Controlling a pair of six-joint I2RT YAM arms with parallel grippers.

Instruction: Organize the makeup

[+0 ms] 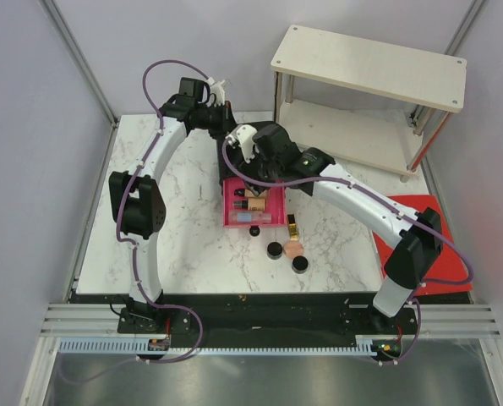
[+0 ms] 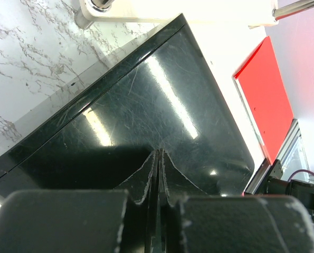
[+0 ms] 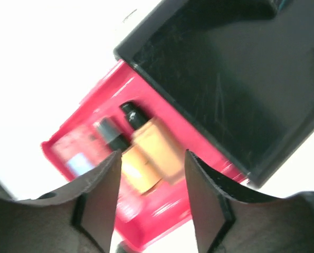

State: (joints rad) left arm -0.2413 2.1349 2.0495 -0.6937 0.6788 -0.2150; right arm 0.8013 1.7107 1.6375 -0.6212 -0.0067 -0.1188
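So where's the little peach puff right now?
In the top view the peach puff lies on the marble table right of centre, next to two round black jars, on the near side of the open pink drawer.

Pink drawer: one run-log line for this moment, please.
right gripper: open over pink drawer; foundation tubes: inside it; left gripper: shut, at black box; black jars: on table

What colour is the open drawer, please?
The drawer is bright pink, clearest from the top external view.
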